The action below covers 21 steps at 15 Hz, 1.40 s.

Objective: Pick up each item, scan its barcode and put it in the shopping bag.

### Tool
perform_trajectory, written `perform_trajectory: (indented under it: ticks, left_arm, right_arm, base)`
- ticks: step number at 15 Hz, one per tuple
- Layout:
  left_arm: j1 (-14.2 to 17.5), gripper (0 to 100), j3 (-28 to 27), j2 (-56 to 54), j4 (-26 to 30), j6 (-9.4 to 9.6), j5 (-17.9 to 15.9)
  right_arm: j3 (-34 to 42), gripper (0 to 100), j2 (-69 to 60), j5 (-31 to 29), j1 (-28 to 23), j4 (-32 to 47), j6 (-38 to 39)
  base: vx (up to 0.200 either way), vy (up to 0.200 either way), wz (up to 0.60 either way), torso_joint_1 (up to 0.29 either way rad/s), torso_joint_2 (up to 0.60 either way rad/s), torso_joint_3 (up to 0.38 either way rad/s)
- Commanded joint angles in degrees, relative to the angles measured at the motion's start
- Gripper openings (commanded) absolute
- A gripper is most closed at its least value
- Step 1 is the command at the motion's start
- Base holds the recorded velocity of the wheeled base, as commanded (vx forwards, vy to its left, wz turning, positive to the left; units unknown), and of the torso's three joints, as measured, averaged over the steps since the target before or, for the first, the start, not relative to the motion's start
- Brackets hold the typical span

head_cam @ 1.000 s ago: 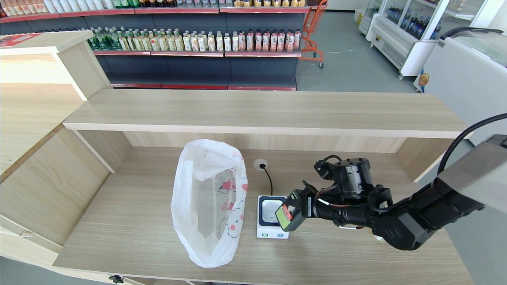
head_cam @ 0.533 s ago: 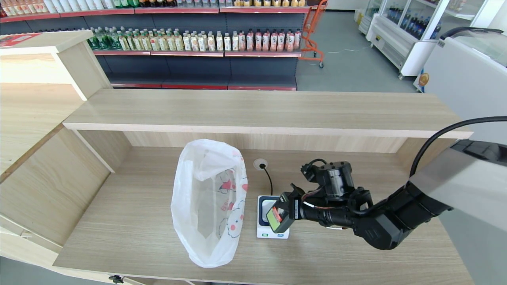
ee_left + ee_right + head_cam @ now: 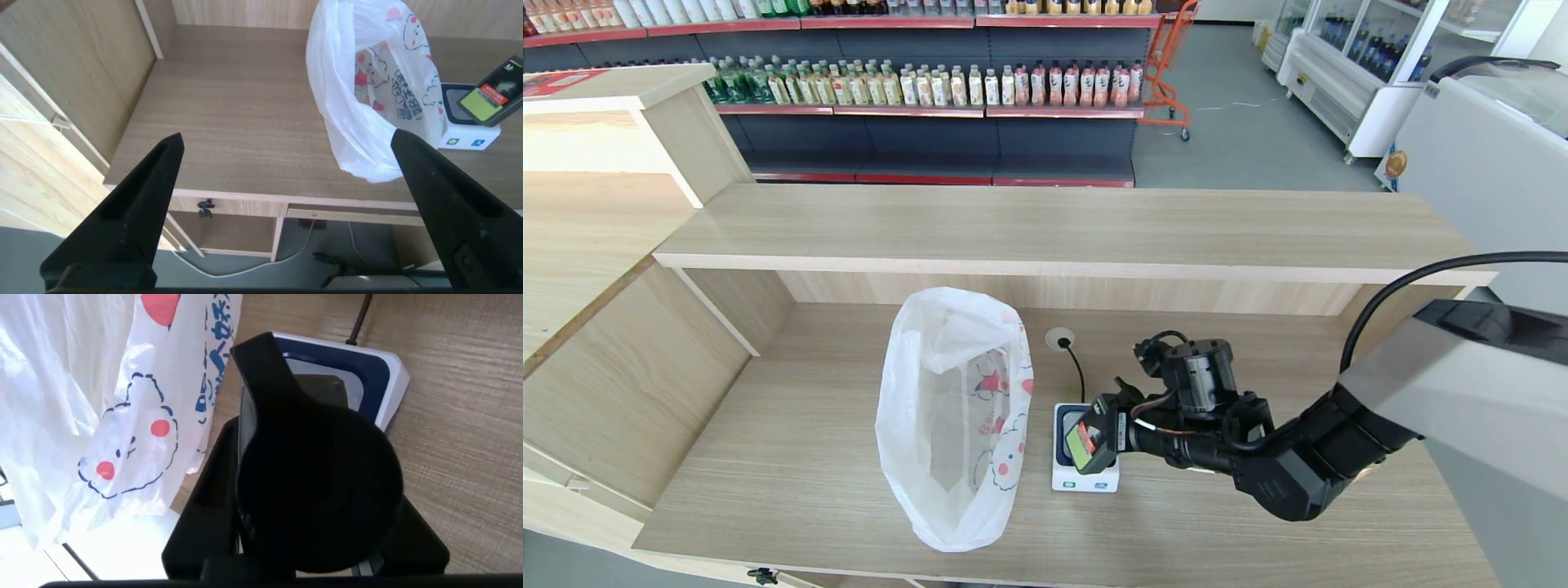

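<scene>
Holding small flat dark pack w/ green-red label [image 3: 1085, 447] just above white-blue barcode scanner [image 3: 1086, 483], right gripper [image 3: 1104, 431] is clamped on it. Prob. light, stiff, smooth; narrow sides = best hold. Empty left gripper [image 3: 286, 143] has jaws apart, well off white printed plastic shopping bag [image 3: 956, 425].

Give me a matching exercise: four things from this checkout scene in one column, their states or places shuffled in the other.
Things
1. bag
2. scanner
3. item
4. left tool

States or places
A. open, holding nothing
B. gripped by the right tool, over the scanner
C. stands open-mouthed on the counter
D. white box with a black cable, beside the bag

Pairs: 1-C, 2-D, 3-B, 4-A
</scene>
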Motion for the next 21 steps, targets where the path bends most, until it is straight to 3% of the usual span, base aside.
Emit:
perform_trajectory:
  ticks: [1, 3, 5, 9, 11, 19, 21]
  left_arm:
    - [0.02, 100, 0.01, -0.02, -0.01, -0.01, -0.02]
    - [0.02, 100, 0.01, -0.02, -0.01, -0.01, -0.02]
    - [0.02, 100, 0.01, -0.02, -0.01, -0.01, -0.02]
    - [0.02, 100, 0.01, -0.02, -0.01, -0.01, -0.02]
    - [0.02, 100, 0.01, -0.02, -0.01, -0.01, -0.02]
    - [0.02, 100, 0.01, -0.02, -0.01, 0.08, -0.02]
    - [-0.07, 100, 0.01, -0.02, -0.01, 0.08, -0.02]
  right_arm:
    - [1.04, 0, -3.85, 0.28, -0.07, 0.40, 1.48]
    - [3.42, 0, -11.50, 0.81, -0.42, 0.84, 5.00]
    - [10.62, 0, -22.31, 1.08, -1.66, 1.54, 4.91]
    - [25.39, 0, -37.25, 1.16, -7.54, 1.10, -11.61]
    - [30.40, 0, -41.64, 2.04, -9.65, 1.10, -13.99]
    - [33.04, 0, -45.95, 2.13, -10.80, 1.54, -10.73]
    - [32.95, 0, -45.95, 2.13, -10.71, 1.63, -10.03]
  base:
    - [0.000, 0.000, 0.00, 0.000, 0.00, 0.000]
    - [0.000, 0.000, 0.00, 0.000, 0.00, 0.000]
    - [0.000, 0.000, 0.00, 0.000, 0.00, 0.000]
    - [0.000, 0.000, 0.00, 0.000, 0.00, 0.000]
    - [0.000, 0.000, 0.00, 0.000, 0.00, 0.000]
    - [0.000, 0.000, 0.00, 0.000, 0.00, 0.000]
    - [0.000, 0.200, 0.00, 0.002, 0.00, 0.002]
